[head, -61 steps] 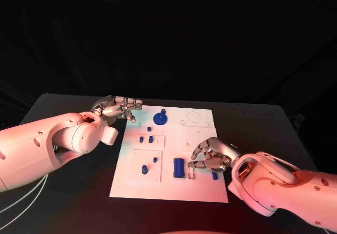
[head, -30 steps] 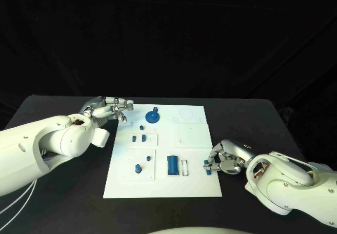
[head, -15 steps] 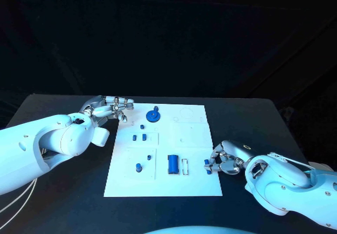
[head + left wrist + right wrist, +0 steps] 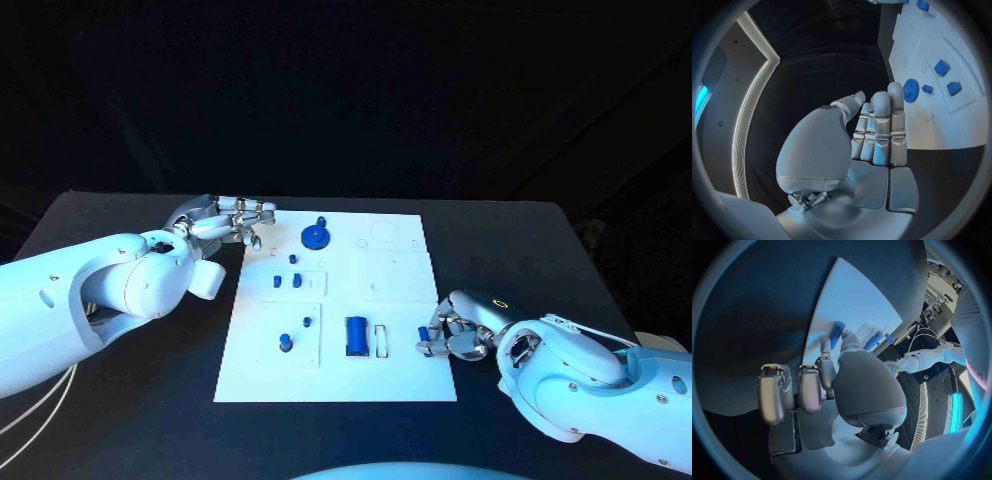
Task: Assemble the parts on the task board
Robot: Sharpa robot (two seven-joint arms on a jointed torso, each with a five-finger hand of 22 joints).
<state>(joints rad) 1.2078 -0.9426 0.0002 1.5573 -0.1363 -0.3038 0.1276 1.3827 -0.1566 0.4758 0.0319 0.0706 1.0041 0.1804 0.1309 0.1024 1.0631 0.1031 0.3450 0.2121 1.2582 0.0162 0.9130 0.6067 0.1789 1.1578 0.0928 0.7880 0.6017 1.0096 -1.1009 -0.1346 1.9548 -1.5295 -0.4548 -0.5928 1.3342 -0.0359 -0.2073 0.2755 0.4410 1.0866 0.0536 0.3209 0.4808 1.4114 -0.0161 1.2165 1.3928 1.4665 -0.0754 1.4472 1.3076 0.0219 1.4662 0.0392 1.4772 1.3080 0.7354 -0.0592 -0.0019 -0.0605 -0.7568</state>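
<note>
Right hand [image 4: 459, 335] sits at the lower right edge of the task board [image 4: 389, 280], fingers curled around a small blue peg [image 4: 424, 333]; in the right wrist view the peg [image 4: 837, 333] sticks out past the fingertips, pinched between thumb and a finger, its long axis pointing out along the board. The open slot [image 4: 381, 341] lies just left of that hand, right beside the blue block [image 4: 355, 335] in the lower middle of the frame, slot and block both running up-down in the picture. The right hand is far nearer to it than the left, so my guess is the peg travels left. Left hand [image 4: 227, 221] hovers at the board's upper left corner, fingers loosely together and holding nothing, near the blue gear [image 4: 315, 238]. Recessed panels on the board: upper left panel holds two small blue pieces [image 4: 286, 281], lower left panel holds two more [image 4: 294, 334]. Panels on the right side look unfilled.
</note>
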